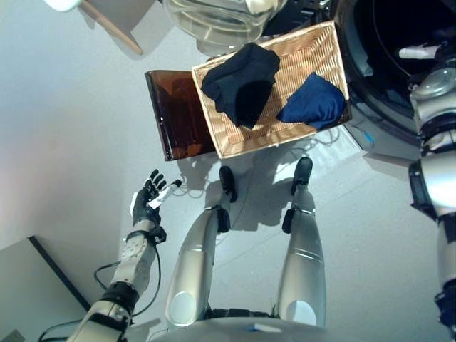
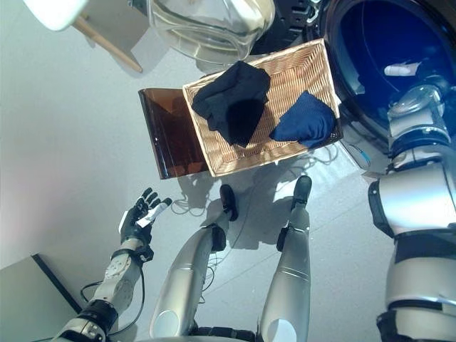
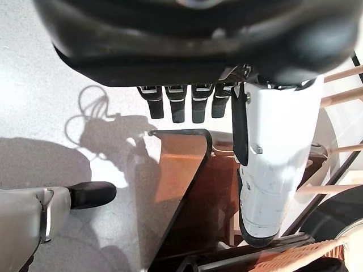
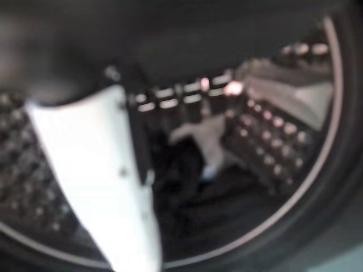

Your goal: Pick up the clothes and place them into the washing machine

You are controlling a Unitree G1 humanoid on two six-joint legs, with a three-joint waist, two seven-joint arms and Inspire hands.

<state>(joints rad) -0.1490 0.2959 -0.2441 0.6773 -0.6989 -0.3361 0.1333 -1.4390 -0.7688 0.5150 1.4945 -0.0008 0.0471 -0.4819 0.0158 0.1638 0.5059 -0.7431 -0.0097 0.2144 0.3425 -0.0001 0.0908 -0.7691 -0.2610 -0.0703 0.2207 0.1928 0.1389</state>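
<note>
Inside the washing machine drum (image 2: 399, 43), right hand (image 2: 400, 70) reaches, fingers extended, holding nothing.

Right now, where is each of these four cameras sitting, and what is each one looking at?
Left eye view: on the head, looking down at the wicker basket holding a black garment and a blue garment; the left hand shows open.
Right eye view: beside it, same scene, plus the washing machine drum.
Left wrist view: along the left hand toward a brown stand under the basket.
Right wrist view: inside the drum, past the right hand, dark clothes lying there.
Both eyes share the basket.
</note>
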